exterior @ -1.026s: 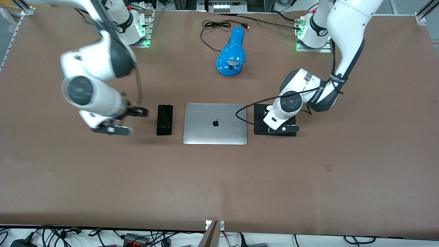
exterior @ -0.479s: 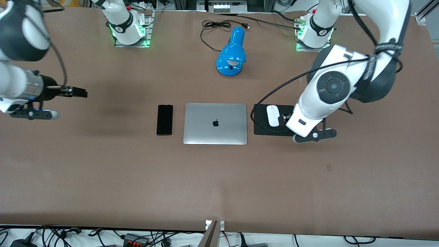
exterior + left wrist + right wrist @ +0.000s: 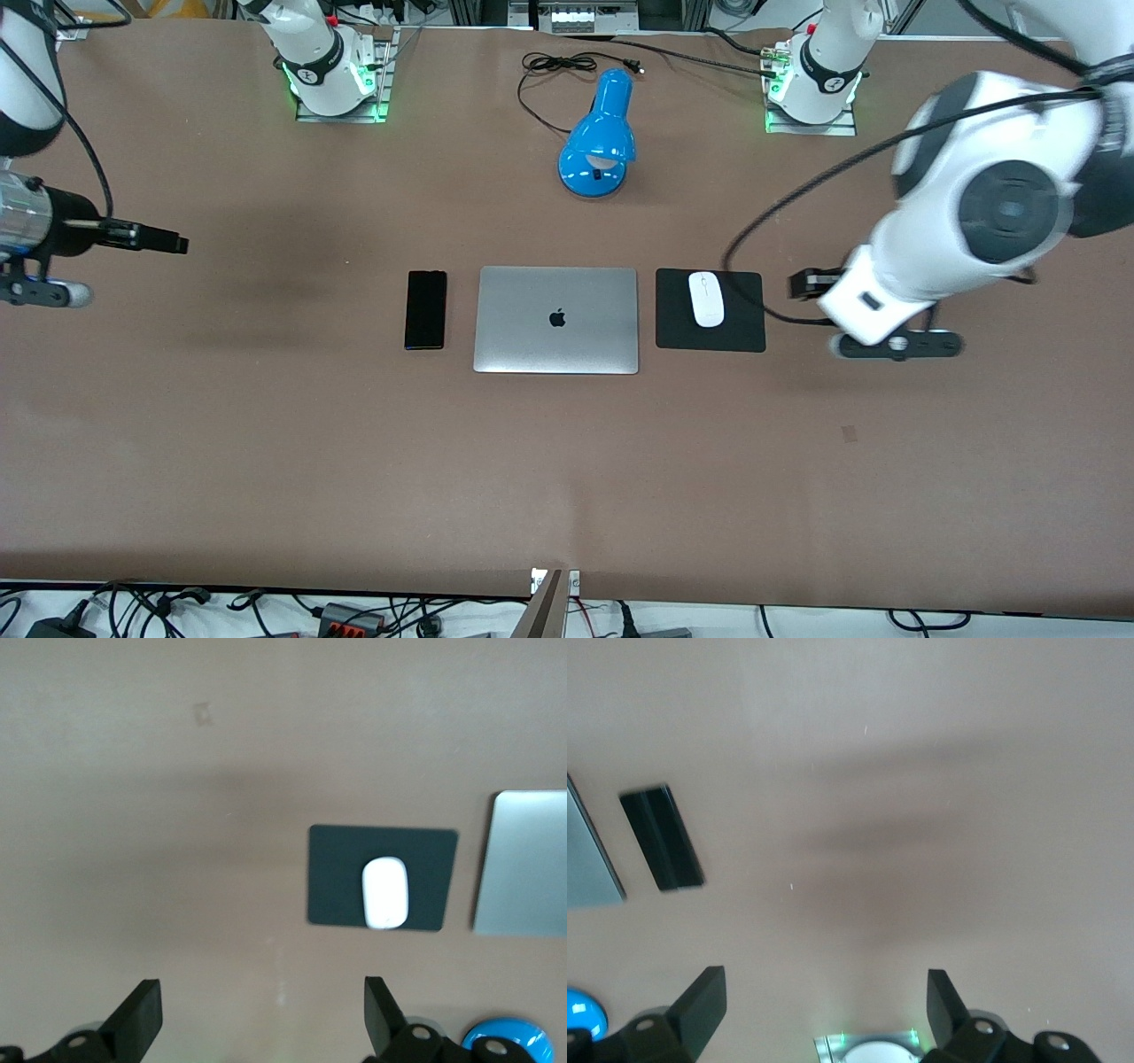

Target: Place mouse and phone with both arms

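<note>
The brown table [image 3: 567,461] was laid out like a little desk setup. A closed silver laptop [image 3: 555,319] sat in the middle, with the black mouse pad [image 3: 744,310] just beside it toward the left arm's end and the phone [image 3: 425,309] just beside it toward the right arm's end. The mouse [image 3: 706,299] was lying flat on the pad, right up at the pad's far edge, nothing touching it. The phone lay flat too, long side parallel to the laptop's edge, with a small gap between them.

A blue desk lamp [image 3: 599,137] lay farther from the front camera than the laptop, between the two robot bases, its black cord [image 3: 558,66] looped near the table edge.

The left gripper [image 3: 263,1019] was up in the air over bare table, off the pad toward the left arm's end, fingers spread wide and holding nothing. The right gripper [image 3: 824,1003] hung over bare table well away from the phone, out at the right arm's end, fingers also wide apart and empty.
</note>
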`<state>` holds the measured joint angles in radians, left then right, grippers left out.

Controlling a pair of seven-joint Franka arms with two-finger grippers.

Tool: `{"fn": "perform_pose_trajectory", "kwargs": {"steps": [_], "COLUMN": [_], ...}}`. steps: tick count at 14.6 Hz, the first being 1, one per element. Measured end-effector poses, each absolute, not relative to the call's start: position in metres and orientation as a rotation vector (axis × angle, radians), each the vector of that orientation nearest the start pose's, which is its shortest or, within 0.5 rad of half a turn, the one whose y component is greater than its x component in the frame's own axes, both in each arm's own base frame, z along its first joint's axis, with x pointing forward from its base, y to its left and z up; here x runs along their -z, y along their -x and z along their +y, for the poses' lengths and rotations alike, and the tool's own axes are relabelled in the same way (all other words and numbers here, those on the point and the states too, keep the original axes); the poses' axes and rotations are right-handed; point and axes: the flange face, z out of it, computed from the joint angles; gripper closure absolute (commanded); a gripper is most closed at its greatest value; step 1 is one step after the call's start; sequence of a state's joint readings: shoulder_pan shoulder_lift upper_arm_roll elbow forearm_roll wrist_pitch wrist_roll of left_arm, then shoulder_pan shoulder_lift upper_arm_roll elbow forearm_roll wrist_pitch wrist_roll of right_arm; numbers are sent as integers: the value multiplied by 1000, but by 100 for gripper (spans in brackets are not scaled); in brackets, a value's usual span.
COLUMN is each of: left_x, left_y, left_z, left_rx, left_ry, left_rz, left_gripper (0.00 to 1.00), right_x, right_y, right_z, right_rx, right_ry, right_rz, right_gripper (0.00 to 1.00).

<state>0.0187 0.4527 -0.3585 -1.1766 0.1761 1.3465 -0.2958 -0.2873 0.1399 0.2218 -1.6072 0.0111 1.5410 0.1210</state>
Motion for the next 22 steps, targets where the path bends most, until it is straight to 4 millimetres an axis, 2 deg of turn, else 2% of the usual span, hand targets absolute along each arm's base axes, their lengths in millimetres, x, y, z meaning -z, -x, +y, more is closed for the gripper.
{"fn": "perform_pose_trajectory", "kwargs": {"steps": [2, 4, 6, 9, 11, 13, 15, 16, 18, 22], "left_x": [-556, -571, -570, -561, -567, -589, -606, -608, -603, -593], "left_y": [-634, -635, -637, -636, -626, -605, -581, -572, -566, -566], "left_z": [-113, -92, -83, -59, -29, -9, -4, -4, -7, -9], "left_rx": [-394, -391, -396, -406, -263, -60, 28, 26, -11, -55], "left_ry": [3033, 3045, 3045, 3161, 3233, 3261, 3258, 3247, 3236, 3192], "left_rz": [95, 144, 134, -17, -122, -182, -189, -172, -124, -79], "left_gripper": [0, 0, 0, 0, 0, 0, 0, 0, 0, 0], "right_x": [-568, -585, -580, -570, -575, -579, -580, -580, -580, -577], "right_y": [-572, -566, -565, -564, -565, -566, -569, -569, -570, -570], "right_z": [-38, -30, -27, -34, -34, -32, -32, -32, -29, -27], "right_rx": [-145, -41, 4, 12, 51, 78, 82, 82, 79, 67], "right_ry": [3095, 3103, 3107, 3109, 3109, 3109, 3107, 3107, 3107, 3108], "right_rz": [362, 375, 372, 392, 391, 379, 378, 376, 367, 361], "right_gripper": [0, 0, 0, 0, 0, 0, 0, 0, 0, 0]}}
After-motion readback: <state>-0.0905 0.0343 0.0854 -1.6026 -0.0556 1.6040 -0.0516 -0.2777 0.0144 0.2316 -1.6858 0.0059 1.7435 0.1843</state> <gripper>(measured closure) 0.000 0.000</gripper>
